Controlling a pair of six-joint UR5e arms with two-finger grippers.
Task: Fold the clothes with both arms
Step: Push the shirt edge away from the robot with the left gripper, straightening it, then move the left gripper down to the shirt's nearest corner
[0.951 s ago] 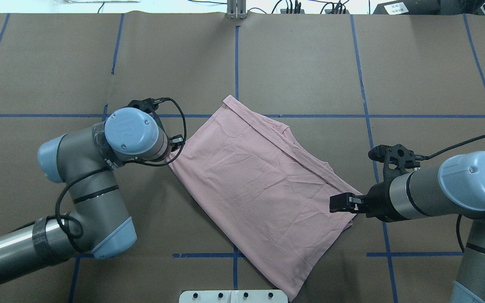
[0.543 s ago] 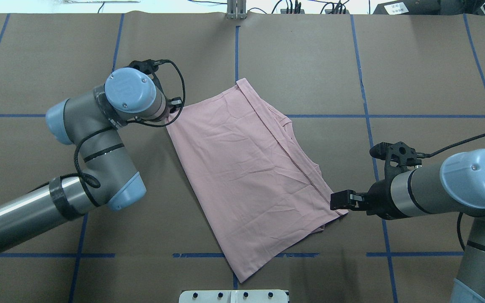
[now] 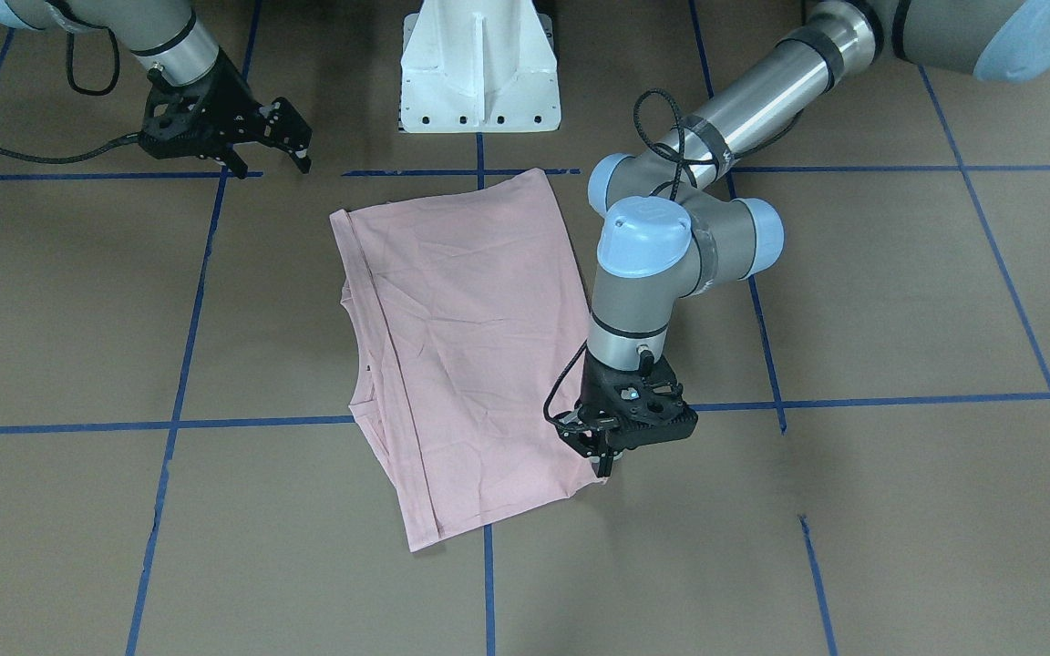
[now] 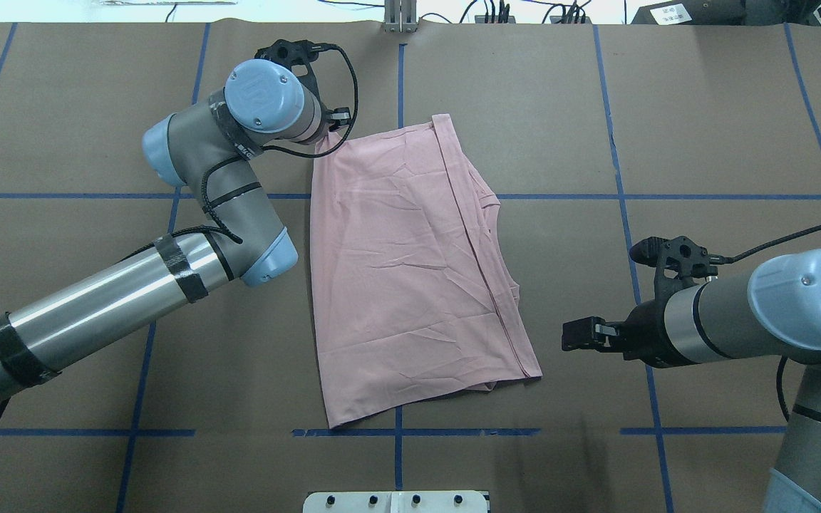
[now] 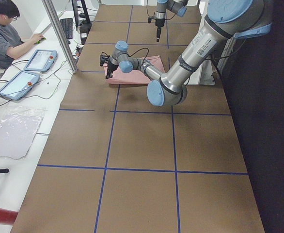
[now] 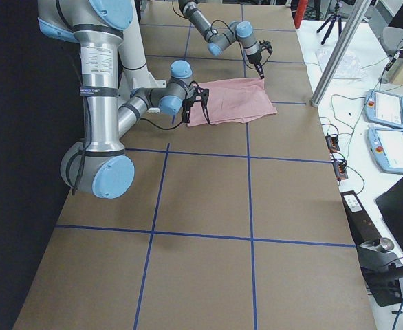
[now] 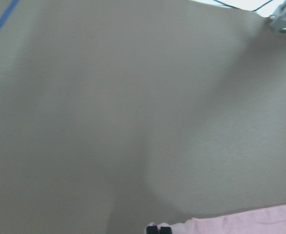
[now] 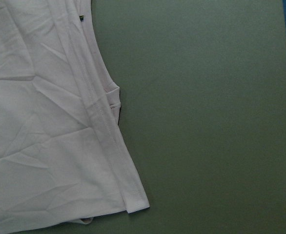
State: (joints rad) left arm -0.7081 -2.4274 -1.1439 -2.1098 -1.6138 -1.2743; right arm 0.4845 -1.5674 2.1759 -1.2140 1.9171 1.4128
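The pale pink T-shirt [image 4: 410,271] lies folded flat on the brown table, plain side up; its print is hidden. It also shows in the front view [image 3: 461,337] and the right wrist view [image 8: 45,122]. My left gripper [image 3: 604,463] is shut on the shirt's far left corner, low at the table; its closed fingertips [image 7: 158,229] show beside pink cloth in the left wrist view. My right gripper [image 3: 274,162] is open and empty. In the overhead view it [image 4: 569,335] sits a little to the right of the shirt's near right corner, apart from it.
The white base pedestal [image 3: 479,64] stands at the robot's table edge, just behind the shirt. Blue tape lines [image 4: 617,142] grid the brown cover. A metal post [image 4: 400,18] and cables sit at the far edge. An operator [image 5: 6,34] sits there with tablets.
My left gripper has pulled the shirt's corner toward the far edge, swinging and sliding the shirt away from the robot. The shirt's near right corner now lies apart from the almost unmoved right gripper.
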